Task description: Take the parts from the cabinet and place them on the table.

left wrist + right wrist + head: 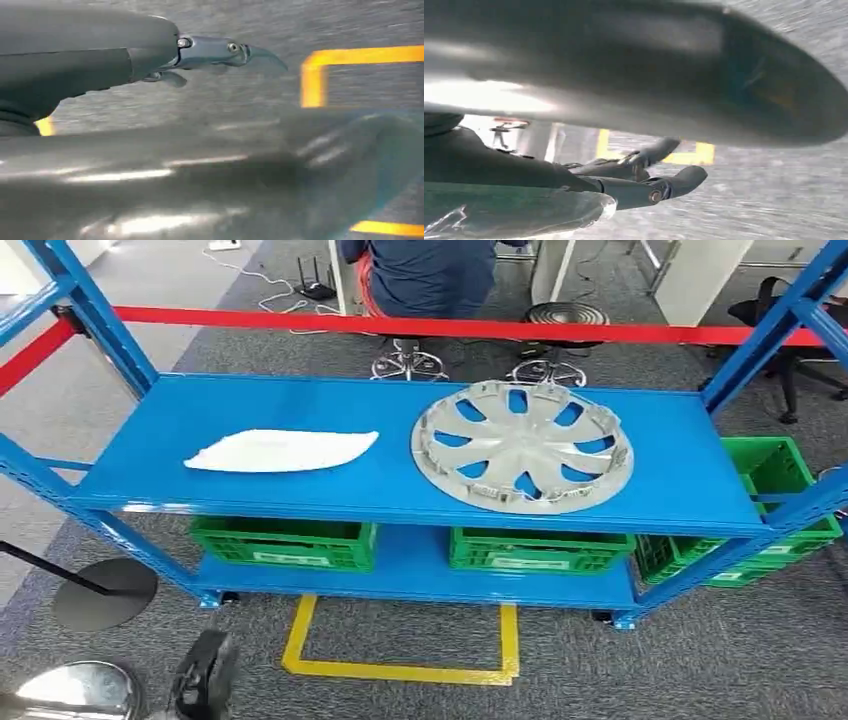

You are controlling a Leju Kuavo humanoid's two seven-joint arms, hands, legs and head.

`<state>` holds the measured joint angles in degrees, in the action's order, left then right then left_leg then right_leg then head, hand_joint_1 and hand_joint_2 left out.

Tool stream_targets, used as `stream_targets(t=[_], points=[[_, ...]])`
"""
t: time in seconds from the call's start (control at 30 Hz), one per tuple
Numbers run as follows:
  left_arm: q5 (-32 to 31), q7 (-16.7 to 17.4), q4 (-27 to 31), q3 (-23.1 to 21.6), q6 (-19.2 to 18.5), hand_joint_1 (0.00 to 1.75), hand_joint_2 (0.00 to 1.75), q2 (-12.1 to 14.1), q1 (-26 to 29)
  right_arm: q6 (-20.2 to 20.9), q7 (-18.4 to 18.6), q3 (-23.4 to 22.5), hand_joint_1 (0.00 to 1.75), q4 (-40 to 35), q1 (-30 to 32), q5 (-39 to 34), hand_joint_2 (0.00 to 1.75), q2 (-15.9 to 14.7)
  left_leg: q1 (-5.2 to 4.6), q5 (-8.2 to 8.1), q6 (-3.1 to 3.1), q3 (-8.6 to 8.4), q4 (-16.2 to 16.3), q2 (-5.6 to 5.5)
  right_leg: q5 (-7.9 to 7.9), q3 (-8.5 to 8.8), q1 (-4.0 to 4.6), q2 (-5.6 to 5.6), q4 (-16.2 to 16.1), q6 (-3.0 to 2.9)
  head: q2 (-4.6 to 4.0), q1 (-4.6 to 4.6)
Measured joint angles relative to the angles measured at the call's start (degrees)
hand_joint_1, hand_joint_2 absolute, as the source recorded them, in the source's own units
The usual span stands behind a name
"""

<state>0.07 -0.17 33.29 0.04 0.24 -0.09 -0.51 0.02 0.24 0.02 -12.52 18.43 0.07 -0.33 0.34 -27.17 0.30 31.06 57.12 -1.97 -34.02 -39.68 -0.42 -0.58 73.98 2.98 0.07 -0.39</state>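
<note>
A round silver wheel cover (522,445) lies flat on the right half of the blue cabinet's top shelf (400,490). A long white curved part (281,451) lies on the shelf's left half. My left hand (203,676) hangs low at the bottom left, well short of the shelf and below it. In the left wrist view the left hand (210,56) holds nothing, its fingers stretched out over the grey carpet. My right hand (649,175) also hangs over the carpet with its fingers apart and nothing in them.
Green crates (283,543) (540,550) stand on the lower shelf, another crate (775,480) at the right end. Blue rails (450,327) and posts (95,320) frame the rack. A yellow floor marking (400,670) lies before it. A seated person (430,275) is behind.
</note>
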Motion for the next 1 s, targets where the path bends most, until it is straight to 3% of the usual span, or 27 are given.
stream_targets(t=[0.07,0.1,0.13,0.23,0.3,0.33,0.4,0.43,0.47,0.5,0.57,0.6,0.63,0.67,0.77,0.8,0.83,0.9,0.93,0.97,1.0], points=[[0.0,0.0,-0.5,0.0,0.0,0.0,0.0,-0.1,1.6,0.0,-0.1,0.0,0.0,-0.9,-1.6,0.0,0.0,0.0,0.0,-0.4,-0.21,-0.66,0.0,0.06,5.72,4.6,0.06,0.02,-10.2,-0.58,0.0,0.0],[0.0,0.0,-1.4,0.0,0.0,0.0,0.0,-0.1,2.8,0.0,-0.2,0.0,0.0,-1.9,-2.9,0.0,0.0,0.0,0.01,-0.6,-0.4,-0.86,0.0,0.24,6.93,6.62,0.06,0.02,-14.4,-0.81,0.0,0.02],[0.0,0.0,-2.9,0.0,0.0,0.0,0.0,-0.2,4.3,0.0,-0.2,0.0,0.0,-3.1,-4.8,0.0,0.0,0.0,-0.38,-0.96,-0.81,-0.78,0.1,0.39,6.82,7.45,0.2,0.1,-14.9,-0.85,0.0,-0.11],[0.0,0.1,-8.2,0.0,0.0,0.0,0.0,-0.2,9.3,0.0,-0.3,0.0,0.0,-8.5,-10.0,0.0,0.0,0.0,-0.19,-0.55,-1.44,-1.05,-0.4,0.5,7.01,7.05,0.44,0.04,-14.9,-1.43,0.0,-0.07],[0.0,0.2,-11.7,0.0,0.0,0.0,0.0,-0.3,12.8,0.0,-0.3,0.0,0.0,-12.7,-13.2,0.0,0.0,0.1,-0.17,-1.57,-2.12,-0.71,0.5,0.65,7.41,7.4,-0.11,-0.13,-15.6,-2.08,0.0,-0.19],[0.0,0.2,-14.0,-0.1,0.0,0.0,0.0,-0.3,14.5,0.0,-0.3,0.0,0.0,-14.7,-14.9,0.0,0.0,0.0,-0.16,-3.77,-2.43,0.88,3.8,0.76,7.44,7.37,-0.18,-0.23,-15.6,-2.41,0.0,-0.33],[0.0,0.2,-17.4,-0.1,0.0,0.0,0.0,-0.1,17.1,0.0,-0.3,0.0,0.0,-18.3,-17.7,0.0,0.0,0.0,0.0,-8.15,-2.82,5.76,13.3,1.08,7.4,7.21,-0.18,-0.72,-15.6,-2.48,0.0,-0.26],[0.0,0.2,-18.8,0.0,0.0,0.0,0.0,0.0,18.1,0.0,-0.3,0.0,0.0,-19.7,-18.6,0.0,0.0,0.0,0.02,-9.23,-2.95,7.88,17.2,1.14,7.4,7.17,-0.19,-0.92,-15.6,-2.48,0.0,-0.31],[0.0,0.2,-19.6,0.0,0.0,0.0,0.0,0.1,18.8,0.0,-0.3,0.0,0.0,-20.5,-19.1,0.0,0.0,0.0,0.07,-8.68,-3.08,8.6,18.0,1.18,7.39,7.2,-0.26,-1.03,-15.6,-2.48,0.0,-0.28],[0.0,0.2,-19.8,0.0,0.0,0.0,0.0,0.1,19.0,0.0,-0.3,0.0,0.0,-20.7,-19.1,0.0,0.0,0.0,0.11,-6.84,-3.14,8.05,16.4,1.2,7.37,7.24,-0.37,-1.1,-15.6,-2.43,0.0,-0.31],[0.0,0.2,-19.5,0.0,0.0,0.0,0.0,0.2,17.4,0.0,-0.2,0.0,0.0,-20.1,-17.8,0.0,0.0,0.0,0.41,-1.51,-3.35,3.71,7.2,1.32,7.28,7.48,-0.69,-0.96,-15.6,-1.98,0.0,-0.26],[0.0,0.2,-18.7,0.0,0.0,0.0,0.0,0.2,16.2,0.0,-0.2,0.0,0.0,-19.3,-16.8,0.0,0.0,0.1,0.66,0.08,-3.52,1.19,2.6,1.47,7.2,7.61,-0.74,-0.73,-15.6,-1.65,0.0,-0.31],[0.0,0.2,-17.4,0.0,0.0,0.0,0.0,-0.1,14.5,0.0,-0.2,0.0,0.0,-17.9,-15.3,0.0,0.0,0.0,0.77,-0.06,-3.53,-0.42,-0.5,1.58,6.79,6.62,-0.19,-0.43,-15.3,-1.09,0.0,-0.64],[0.0,0.2,-15.9,0.0,0.0,0.0,0.0,0.0,12.9,0.0,-0.1,0.0,0.0,-16.4,-13.7,0.0,0.0,0.0,0.7,0.0,-2.47,-0.27,-0.1,1.14,6.79,6.83,-0.22,-0.35,-15.5,-0.8,0.0,-0.42],[0.0,0.1,-10.7,0.0,0.0,0.0,0.0,-0.2,7.7,0.0,-0.1,0.0,0.0,-10.9,-8.4,0.0,0.0,0.0,0.62,0.29,-1.21,-0.15,-0.5,1.11,7.27,7.9,-0.48,-0.3,-16.1,0.15,0.0,-0.24],[0.0,0.1,-8.4,-0.1,0.0,0.0,0.0,-0.2,6.1,0.0,-0.1,0.0,0.0,-9.1,-6.5,0.0,0.0,0.0,0.79,0.42,-0.88,-0.25,-0.6,1.07,6.56,7.29,-0.54,-0.29,-15.2,0.4,0.0,-0.11],[0.0,0.0,-6.4,0.0,0.0,0.0,0.0,-0.2,4.5,0.0,-0.1,0.0,0.0,-6.7,-4.9,0.0,0.0,0.1,0.78,0.5,-0.54,-0.23,-0.5,0.94,4.7,6.13,-0.48,-0.07,-12.7,0.55,0.0,0.11],[0.0,0.0,-2.9,0.0,0.0,0.0,0.0,-0.1,1.8,0.0,0.0,0.0,0.0,-3.0,-2.1,0.0,0.0,0.1,0.57,0.47,-0.32,-0.12,-0.5,0.46,-0.03,1.57,-0.48,0.0,-3.2,0.66,0.0,0.17],[0.0,0.0,-1.4,0.0,0.0,0.0,0.0,0.0,0.7,0.0,0.0,0.0,0.0,-1.5,-1.0,0.0,0.0,0.0,0.45,0.43,-0.26,-0.1,-0.5,0.26,-1.57,-0.61,-0.43,0.0,1.0,0.7,0.0,0.22],[0.0,0.0,-0.6,0.0,0.0,0.0,0.0,0.0,0.0,0.0,0.0,0.0,0.0,-0.6,-0.2,0.0,0.0,0.0,0.34,0.2,-0.19,-0.14,-0.5,0.08,-1.57,-1.68,-0.4,0.0,2.8,0.61,0.0,0.2],[0.0,0.0,-0.2,0.0,0.0,0.0,0.0,0.1,-0.1,0.0,0.0,0.0,0.0,-0.2,0.1,0.0,0.0,0.0,0.26,-0.49,-0.06,-0.22,-0.5,-0.26,0.09,-1.3,-0.34,0.0,1.4,0.48,0.0,0.2]])
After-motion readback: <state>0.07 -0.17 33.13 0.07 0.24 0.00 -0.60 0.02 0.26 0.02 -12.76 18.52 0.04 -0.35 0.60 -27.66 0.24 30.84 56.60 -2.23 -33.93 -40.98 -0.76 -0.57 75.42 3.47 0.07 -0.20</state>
